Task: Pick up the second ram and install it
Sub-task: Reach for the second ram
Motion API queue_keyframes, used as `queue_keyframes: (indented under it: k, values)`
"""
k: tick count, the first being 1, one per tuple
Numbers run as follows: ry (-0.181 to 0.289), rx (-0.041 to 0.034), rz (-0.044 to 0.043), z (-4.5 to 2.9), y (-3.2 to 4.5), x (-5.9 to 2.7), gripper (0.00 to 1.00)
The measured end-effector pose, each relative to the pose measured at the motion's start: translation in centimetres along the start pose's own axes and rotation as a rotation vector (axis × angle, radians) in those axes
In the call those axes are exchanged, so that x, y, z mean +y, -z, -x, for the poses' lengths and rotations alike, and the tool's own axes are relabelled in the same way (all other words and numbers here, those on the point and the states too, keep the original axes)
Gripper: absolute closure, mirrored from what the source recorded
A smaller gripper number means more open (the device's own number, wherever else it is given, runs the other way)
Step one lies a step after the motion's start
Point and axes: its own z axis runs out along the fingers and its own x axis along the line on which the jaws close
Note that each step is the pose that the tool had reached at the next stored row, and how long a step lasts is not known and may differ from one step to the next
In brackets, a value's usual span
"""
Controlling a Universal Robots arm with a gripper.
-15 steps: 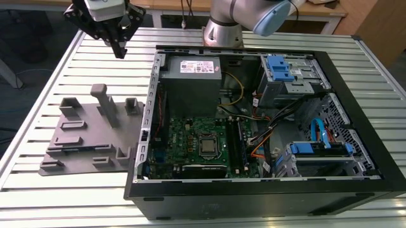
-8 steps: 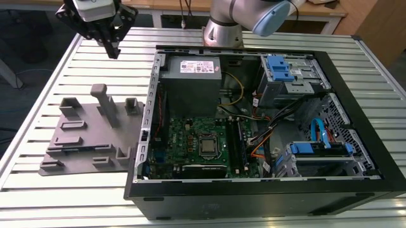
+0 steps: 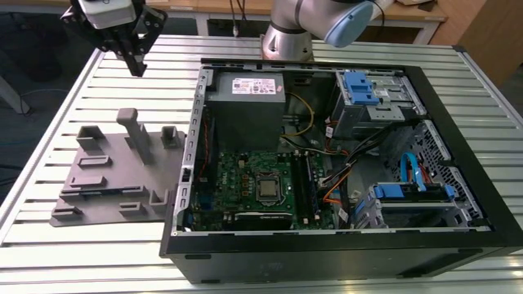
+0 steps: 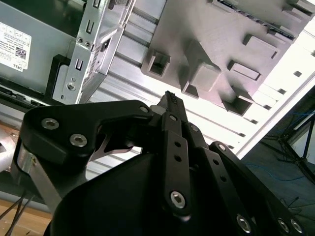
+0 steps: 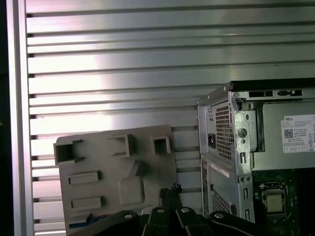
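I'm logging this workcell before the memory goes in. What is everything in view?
table: one, silver slatted metal, under everything
tray: one, grey, with pockets and posts, on the table at the exterior view's left of the case
computer case: one, black, open, lying on the table
circuit board: one, green, inside the case
power supply: one, grey, inside the case
brackets: two, blue, inside the case
arm: one, silver and blue, behind the case
claw: one, black, shut, above the table beyond the tray
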Motion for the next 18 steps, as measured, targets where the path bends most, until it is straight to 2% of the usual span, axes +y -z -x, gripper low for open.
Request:
queue_keyframes:
  k: [18]
  values:
    - [0.0,0.0,0.0,-1.78,-0.33,-0.8,0.93]
